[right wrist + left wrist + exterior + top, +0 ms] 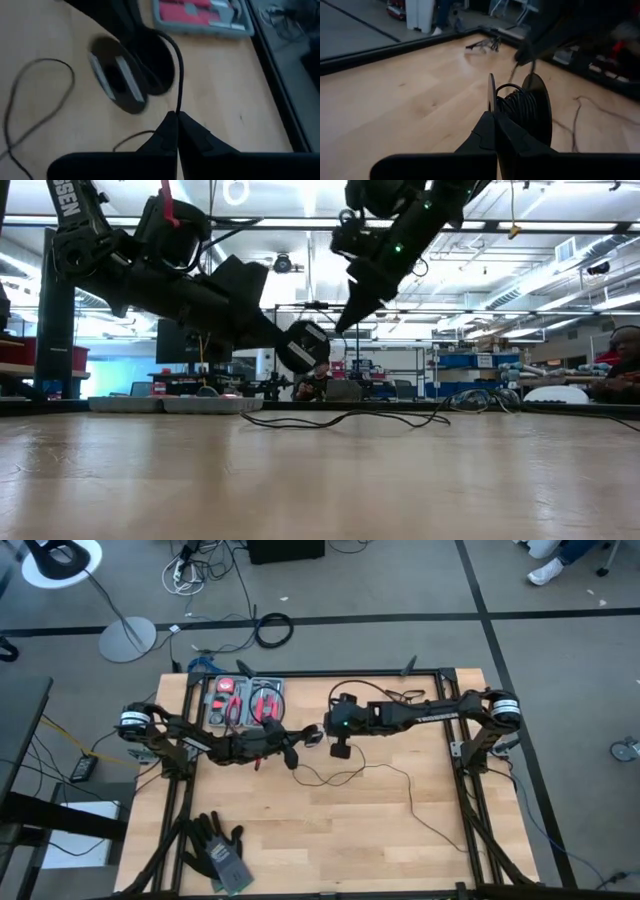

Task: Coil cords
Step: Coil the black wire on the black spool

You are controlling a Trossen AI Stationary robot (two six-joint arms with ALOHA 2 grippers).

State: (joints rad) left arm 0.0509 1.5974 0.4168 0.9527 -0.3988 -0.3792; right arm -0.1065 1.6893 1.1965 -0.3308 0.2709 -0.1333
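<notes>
The thin black cord [390,772] trails slack over the wooden table toward its near right; its other end is wound on a small black two-disc spool [527,107]. The spool hangs above the table's middle [303,345]. My left gripper [300,743] reaches in from the left and is shut on the spool. My right gripper [325,730] comes from the right, slants down just beside the spool, and is shut on the cord [177,85] where it leaves the winding. My left gripper pinches the rim of one spool disc [491,102] between its two fingers, coming nearly level from the table's left. The spool is lifted clear of the table, its discs standing on edge. My right gripper pinches a single strand of the cord [178,111] at its fingertips, slanting down from the right. The strand runs in a short arc from the fingers to the spool [150,65], clear of the table.
A grey case of red tools [245,700] lies at the far left, behind my left arm. A pair of black gloves [215,850] lies at the near left. Metal frame rails [470,790] border the table. Loose cord loops [345,780] lie under and in front of both grippers.
</notes>
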